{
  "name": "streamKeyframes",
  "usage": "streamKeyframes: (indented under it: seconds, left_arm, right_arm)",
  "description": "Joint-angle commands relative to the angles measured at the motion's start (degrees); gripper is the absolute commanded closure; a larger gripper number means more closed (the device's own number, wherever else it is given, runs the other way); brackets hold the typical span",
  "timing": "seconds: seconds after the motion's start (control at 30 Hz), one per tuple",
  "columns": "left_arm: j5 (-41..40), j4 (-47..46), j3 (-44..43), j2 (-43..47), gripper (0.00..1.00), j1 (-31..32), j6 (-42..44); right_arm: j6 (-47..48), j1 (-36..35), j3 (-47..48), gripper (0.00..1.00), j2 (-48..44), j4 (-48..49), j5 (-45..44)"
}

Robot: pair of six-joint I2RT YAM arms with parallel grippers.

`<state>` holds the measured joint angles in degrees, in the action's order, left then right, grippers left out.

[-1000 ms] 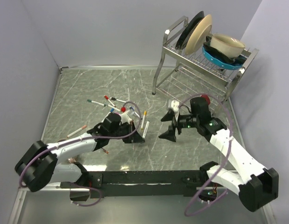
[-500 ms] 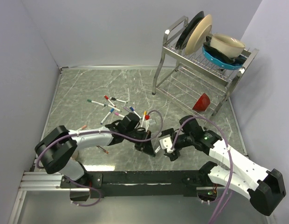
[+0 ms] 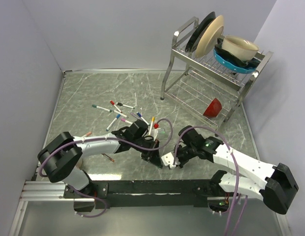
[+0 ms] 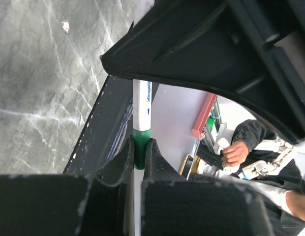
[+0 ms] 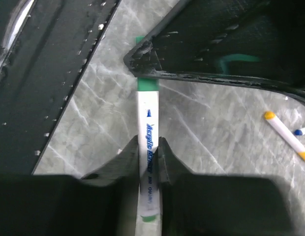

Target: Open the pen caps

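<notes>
Left gripper (image 4: 139,150) is clamping shut on 1 green cap (image 4: 141,134), while right gripper (image 5: 148,150) is pinching that pen's white barrel (image 5: 147,118), the cap sitting at its 12 o'clock. Pulling the 2 straight apart along the barrel, without bending, is looking wisest. Roughly 10 other pens (image 3: 103,107) are lying around 11 o'clock.

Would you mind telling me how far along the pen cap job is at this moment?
Done: no cap is plainly off yet. In hand: the left gripper is shut on a green cap while the right gripper clamps that pen's white barrel; the cap is still seated. Left: pull this one apart, then the other markers lying on the table, their coloured ends apparently on.
</notes>
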<state>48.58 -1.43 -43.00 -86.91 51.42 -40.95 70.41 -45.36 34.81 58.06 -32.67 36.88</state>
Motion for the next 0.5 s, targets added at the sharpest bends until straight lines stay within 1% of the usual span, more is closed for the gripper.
streamKeyframes:
  seconds: [0.0, 0.03, 0.07, 0.13, 0.17, 0.2, 0.23, 0.27, 0.3, 0.33, 0.37, 0.4, 0.43, 0.47]
  left_arm:
    - [-0.85, -4.01, -0.51, 5.69, 0.99, -0.96, 1.31]
    - [-1.81, -4.8, 0.02, 7.01, 0.99, -1.32, 0.88]
    - [-5.13, -7.07, 1.68, 10.68, 0.88, -1.76, 0.26]
    - [-9.44, -9.19, 3.79, 15.08, 0.53, -3.69, -1.75]
    - [-13.64, -11.55, 6.33, 20.07, 0.29, -4.39, -2.46]
    - [-16.12, -12.97, 7.83, 22.64, 0.2, -5.44, -3.17]
    - [-18.41, -14.03, 9.15, 25.19, 0.12, -5.8, -4.39]
    - [-23.3, -14.99, 11.95, 30.09, 0.02, -5.98, -4.84]
    - [-25.79, -17.18, 13.28, 32.31, 0.0, -6.07, -5.28]
    - [-28.16, -18.16, 15.82, 34.34, 0.01, -6.15, -6.5]
    - [-31.14, -19.65, 17.41, 37.84, 0.01, -6.15, -7.64]
    - [-35.7, -23.23, 18.91, 39.26, 0.01, -6.15, -8.79]
    - [-38.62, -25.96, 22.4, 40.58, 0.0, -6.15, -11.23]
    - [-40.47, -28.69, 24.26, 42.77, 0.01, -6.07, -13.09]
  right_arm:
    - [-1.68, -1.13, 2.19, 1.0, -0.14, -1.09, 0.82]
    - [-2.12, -1.13, 2.37, 1.0, -0.58, -1.0, 0.91]
    - [-3.6, -1.13, 2.54, 1.0, -0.76, -0.82, 1.26]
    - [-6.41, -0.78, 3.68, 1.0, -1.37, -1.0, 3.1]
    - [-7.99, -0.6, 4.21, 1.0, -1.46, -0.74, 3.8]
    - [-9.4, 0.27, 4.83, 1.0, -1.64, -0.56, 5.38]
    - [-12.9, 0.71, 5.61, 1.0, -1.9, -0.04, 5.83]
    - [-15.28, 1.06, 5.97, 1.0, -2.16, 1.8, 6.01]
    - [-17.57, 1.42, 6.32, 1.0, -2.16, 2.69, 6.01]
    - [-21.85, 2.03, 7.11, 1.0, -2.16, 3.48, 6.27]
    - [-24.68, 2.56, 7.46, 1.0, -2.16, 6.01, 6.1]
    - [-28.02, 3.0, 7.73, 1.0, -2.16, 7.77, 5.92]
    - [-33.88, 4.31, 8.25, 1.0, -2.08, 9.18, 6.18]
    - [-37.07, 5.28, 8.43, 1.0, -2.16, 12.68, 6.53]
